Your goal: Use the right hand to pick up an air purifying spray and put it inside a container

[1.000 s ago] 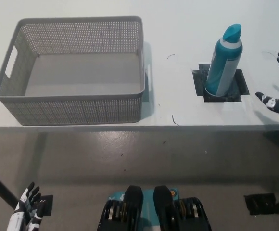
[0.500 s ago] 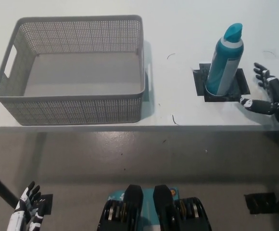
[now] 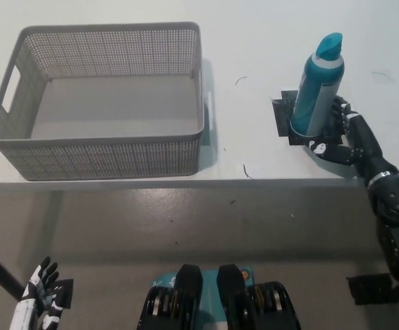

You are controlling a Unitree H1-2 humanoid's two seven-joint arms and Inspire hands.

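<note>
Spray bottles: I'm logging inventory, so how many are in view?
1. The teal spray bottle stands upright on a dark patch at the table's right, with the black right robot hand at its base. The grey basket holds none.

You had one view only, from the robot's head, looking steeply down from well above. It faced the near edge of the white flat-topped bench, which filled the upper half of the picture, and the grey glossy floor filled the lower half.
</note>
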